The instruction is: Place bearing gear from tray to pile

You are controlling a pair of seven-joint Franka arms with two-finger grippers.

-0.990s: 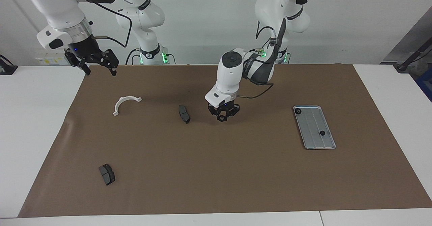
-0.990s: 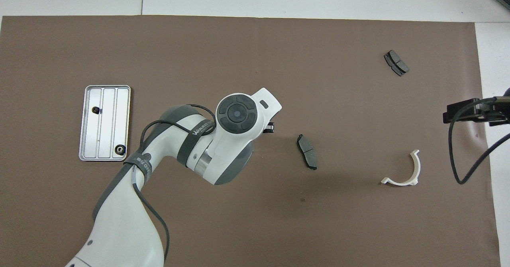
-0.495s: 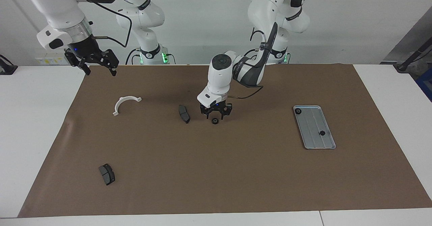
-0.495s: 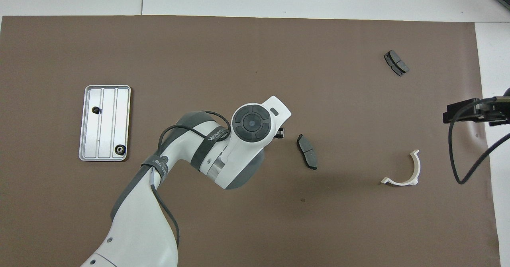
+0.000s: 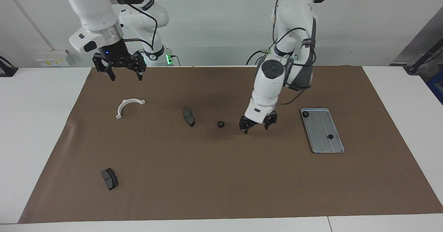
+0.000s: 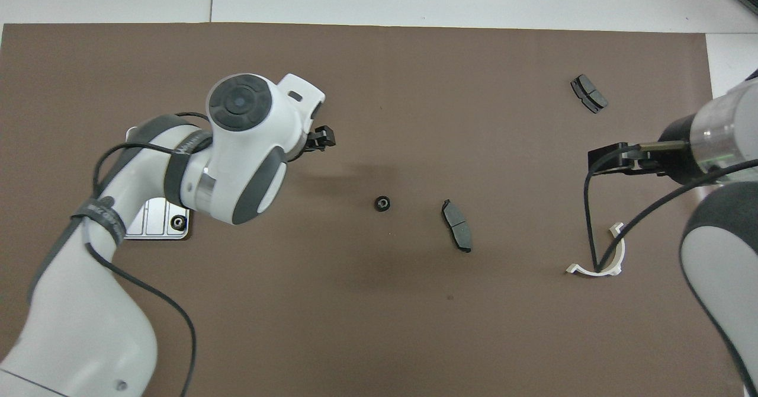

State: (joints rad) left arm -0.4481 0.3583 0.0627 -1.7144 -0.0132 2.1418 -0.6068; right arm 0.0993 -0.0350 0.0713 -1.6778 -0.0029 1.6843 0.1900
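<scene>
A small black bearing gear [image 5: 220, 124] lies free on the brown mat beside a dark brake pad [image 5: 188, 116]; it also shows in the overhead view [image 6: 382, 203]. My left gripper [image 5: 256, 127] is open and empty, low over the mat between that gear and the grey-blue tray [image 5: 318, 145]. The tray holds two small black parts [image 5: 305, 114] [image 5: 330, 136]. In the overhead view my left arm hides most of the tray [image 6: 155, 231]. A white half-ring bracket [image 5: 128, 106] and a second brake pad [image 5: 109, 178] lie toward the right arm's end. My right gripper [image 5: 125, 77] is open and raised over the mat's right part.
The brown mat [image 5: 221, 183] covers most of the white table. The second brake pad [image 6: 588, 93] lies far from the robots. A cable hangs from the right arm over the half-ring bracket [image 6: 601, 266] in the overhead view.
My left gripper let go of the bearing gear on the mat beside the brake pad, then moved back toward the tray. My right gripper shifted toward the table's middle.
</scene>
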